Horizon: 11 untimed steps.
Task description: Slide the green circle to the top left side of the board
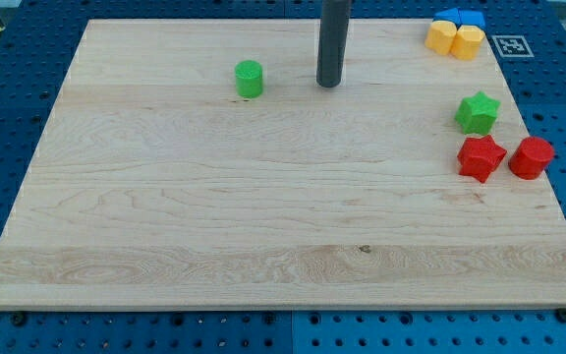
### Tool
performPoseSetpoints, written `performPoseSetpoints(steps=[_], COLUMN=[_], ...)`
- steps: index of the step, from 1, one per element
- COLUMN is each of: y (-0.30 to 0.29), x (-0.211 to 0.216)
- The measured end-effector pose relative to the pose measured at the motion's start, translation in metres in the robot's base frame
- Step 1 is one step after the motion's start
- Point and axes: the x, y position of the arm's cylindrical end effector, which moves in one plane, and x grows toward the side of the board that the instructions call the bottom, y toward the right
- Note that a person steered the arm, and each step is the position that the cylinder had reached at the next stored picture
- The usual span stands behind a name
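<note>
The green circle [250, 79] is a short green cylinder on the wooden board [263, 216], in the upper middle-left part of the view. My tip [328, 85] is the lower end of a dark rod that comes down from the view's top. It rests on the board to the right of the green circle, apart from it by roughly two blocks' width.
A green star [478, 112] lies at the view's right, with a red star [481, 157] and a red cylinder [531, 157] below it. Two yellow blocks [454, 39] and two blue blocks [460, 18] sit at the top right corner. A fiducial tag [509, 45] lies off the board.
</note>
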Motion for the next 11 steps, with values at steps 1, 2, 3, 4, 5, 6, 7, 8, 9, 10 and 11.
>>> performPoseSetpoints(steps=[1,2,3,4,5,6,7,8,9,10,11], y=[-0.039,-0.109,-0.135,-0.125,-0.167,-0.193,-0.167,-0.168,-0.187,-0.230,-0.245], x=[0.005,0.005,0.005,0.004,-0.024,-0.036,-0.024,-0.015,-0.015,-0.029,-0.039])
